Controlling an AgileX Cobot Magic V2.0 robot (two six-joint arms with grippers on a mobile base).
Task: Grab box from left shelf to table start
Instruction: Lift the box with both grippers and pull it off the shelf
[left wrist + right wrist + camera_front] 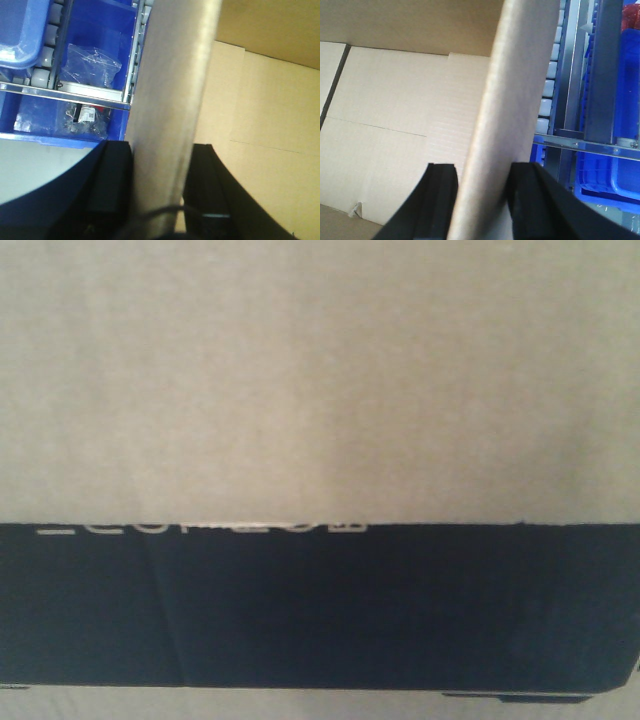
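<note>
Left hand (159, 165) is clamped on the box (175, 75), with one black finger (116, 170) outside its side wall and one inside. Right hand (484, 175) pinches the opposite wall the same way. Out front, the box fills my whole view: brown card above, then a wide black band (320, 605) with pale lettering along its top. The shelf rail (90, 95) and blue bins (100, 40) sit just beside my left hand, and rollers (549, 90) show beyond my right. I can't tell what the box rests on.

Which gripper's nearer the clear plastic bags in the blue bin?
Left: left gripper clamps the box wall beside the clear plastic bags; right gripper clamps the opposite wall.
</note>
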